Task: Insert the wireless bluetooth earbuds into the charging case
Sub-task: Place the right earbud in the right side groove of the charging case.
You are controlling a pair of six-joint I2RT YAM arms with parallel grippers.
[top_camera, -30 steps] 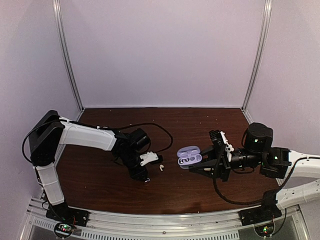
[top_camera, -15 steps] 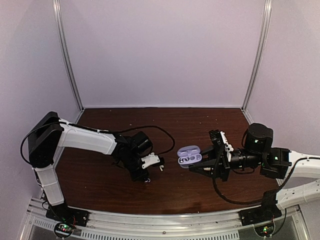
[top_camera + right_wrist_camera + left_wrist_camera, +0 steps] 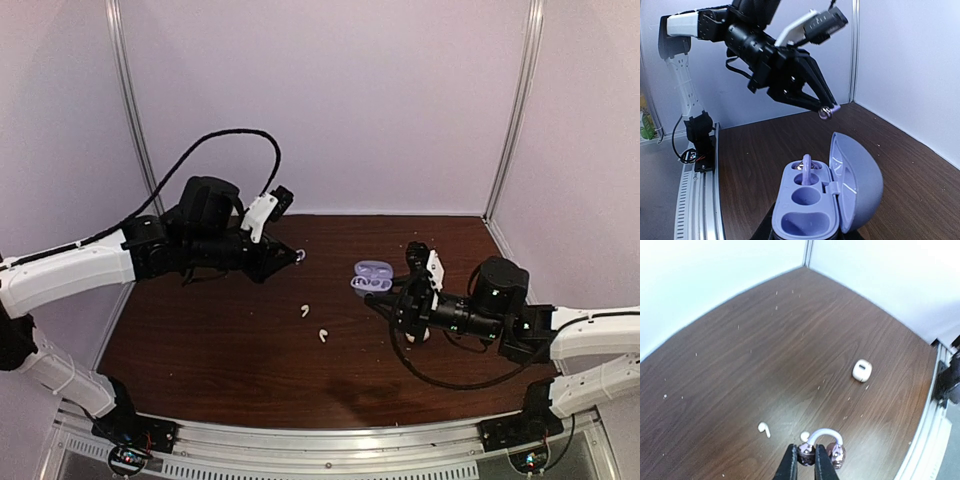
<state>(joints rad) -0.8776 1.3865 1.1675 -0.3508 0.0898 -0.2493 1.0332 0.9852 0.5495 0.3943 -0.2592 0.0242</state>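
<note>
Purple earbud (image 3: 836,454) pinched between left fingers (image 3: 789,466)

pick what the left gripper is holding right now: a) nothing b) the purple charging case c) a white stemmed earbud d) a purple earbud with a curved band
d: the left gripper is shut on a purple earbud with a curved band. The open purple charging case is held in the right gripper, and a white earbud lies on the table.
</note>
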